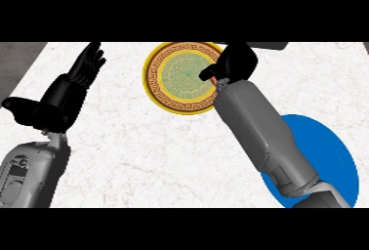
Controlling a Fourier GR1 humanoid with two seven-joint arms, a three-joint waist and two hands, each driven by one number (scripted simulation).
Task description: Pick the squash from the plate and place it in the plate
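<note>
Right hand (236, 62): up at the far side of the counter, over the right rim of the yellow plate, fingers curled round something small.
Squash (210, 74): only an orange sliver peeks out under the right hand's fingers, just above the yellow plate's right edge; the hand hides the rest.
Yellow plate (173, 73): gold rim, dark patterned ring, pale green middle, sitting far centre on the counter; its right side is partly covered by the right hand and wrist.
Blue plate (338, 156): plain blue, near right of the counter, well apart from the yellow one; the right forearm crosses over its left part.
Right forearm (259, 132): grey, stretching from the lower right up towards the yellow plate.
Left hand (69, 90): at the left side, fingers straight and pointing up, thumb spread out to the left, holding nothing and resting.
Counter (137, 146): white marbled top under everything.
</note>
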